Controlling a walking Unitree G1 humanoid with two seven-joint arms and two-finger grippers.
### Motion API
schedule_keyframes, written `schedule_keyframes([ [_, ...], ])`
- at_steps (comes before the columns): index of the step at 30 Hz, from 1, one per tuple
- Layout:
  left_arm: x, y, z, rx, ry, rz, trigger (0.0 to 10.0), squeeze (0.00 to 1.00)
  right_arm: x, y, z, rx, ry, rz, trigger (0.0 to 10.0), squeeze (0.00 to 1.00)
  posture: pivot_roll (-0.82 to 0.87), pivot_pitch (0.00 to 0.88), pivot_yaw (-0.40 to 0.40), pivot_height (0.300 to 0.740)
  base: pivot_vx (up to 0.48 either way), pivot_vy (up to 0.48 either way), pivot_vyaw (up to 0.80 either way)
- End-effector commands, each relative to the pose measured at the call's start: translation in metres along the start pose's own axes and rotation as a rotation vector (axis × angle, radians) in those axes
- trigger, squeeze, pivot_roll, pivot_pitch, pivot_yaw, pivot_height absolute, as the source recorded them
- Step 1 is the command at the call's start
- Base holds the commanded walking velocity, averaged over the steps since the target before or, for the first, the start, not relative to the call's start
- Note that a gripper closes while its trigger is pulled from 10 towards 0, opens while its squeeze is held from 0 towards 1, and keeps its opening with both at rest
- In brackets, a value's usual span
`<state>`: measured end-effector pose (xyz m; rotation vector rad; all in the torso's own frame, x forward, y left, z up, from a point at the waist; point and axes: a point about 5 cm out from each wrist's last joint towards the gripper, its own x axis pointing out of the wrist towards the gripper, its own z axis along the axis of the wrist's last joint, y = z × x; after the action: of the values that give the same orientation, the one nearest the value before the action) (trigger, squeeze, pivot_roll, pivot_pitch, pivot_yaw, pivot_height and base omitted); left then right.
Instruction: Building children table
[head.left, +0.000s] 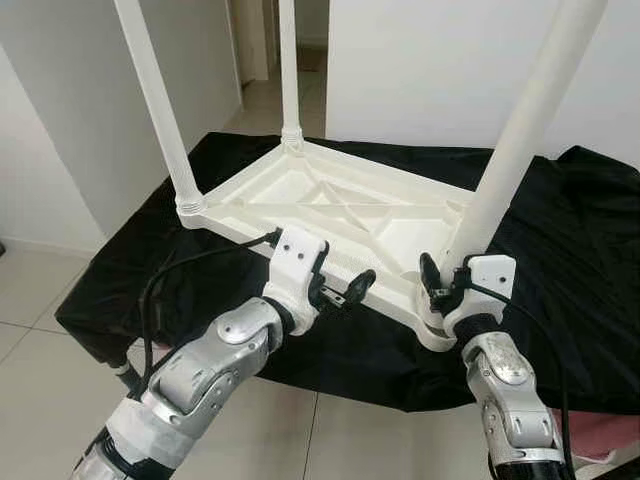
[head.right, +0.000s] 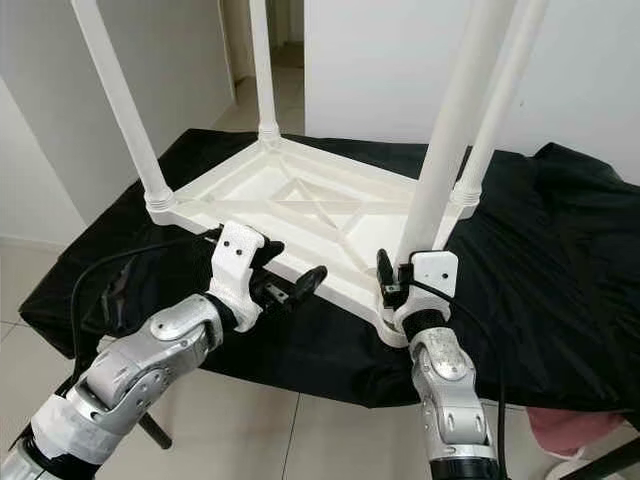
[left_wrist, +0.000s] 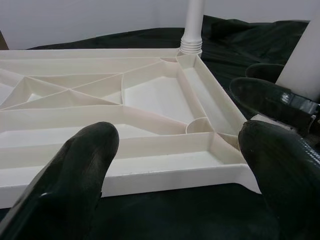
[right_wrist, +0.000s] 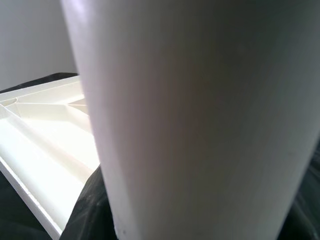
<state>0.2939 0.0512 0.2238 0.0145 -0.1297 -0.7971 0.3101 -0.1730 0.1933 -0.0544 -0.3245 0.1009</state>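
White plastic tabletop (head.left: 330, 215) lies upside down, ribbed underside up, on a black cloth (head.left: 570, 250) spread over the desk. 4 white legs stand upright at its corners: far-left leg (head.left: 155, 100), back leg (head.left: 288, 70), back-right leg (head.right: 500, 100), and near-right leg (head.left: 525, 130) at the corner closest to the robot.

Right claw (head.left: 445, 280) sits at the base of the near-right leg, black fingers on either side of it, pinching the leg just above its socket; right wrist view is mostly that white tube up close.

Left claw (head.left: 345, 292) is at the tabletop's near edge, fingers (left_wrist: 75, 170) spread wide, gripping nothing, pointing across the ribbed underside. Tiled floor (head.left: 40, 330) below.
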Motion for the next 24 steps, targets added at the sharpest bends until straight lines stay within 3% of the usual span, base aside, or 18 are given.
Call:
schedule_keyframes([
  [1,-0.004,-0.018,-0.002,0.01,0.01,-0.3,10.0,0.0,-0.003,0.001,-0.007,0.009,0.023,0.012,10.0,0.0,0.02,0.141,0.038,0.74,0.0,0.0,0.0],
  [24,-0.007,-0.019,-0.01,0.032,0.057,-0.284,10.0,0.0,-0.016,0.007,-0.02,-0.033,0.056,0.172,10.0,0.0,0.03,0.167,0.044,0.74,0.0,0.0,0.0],
])
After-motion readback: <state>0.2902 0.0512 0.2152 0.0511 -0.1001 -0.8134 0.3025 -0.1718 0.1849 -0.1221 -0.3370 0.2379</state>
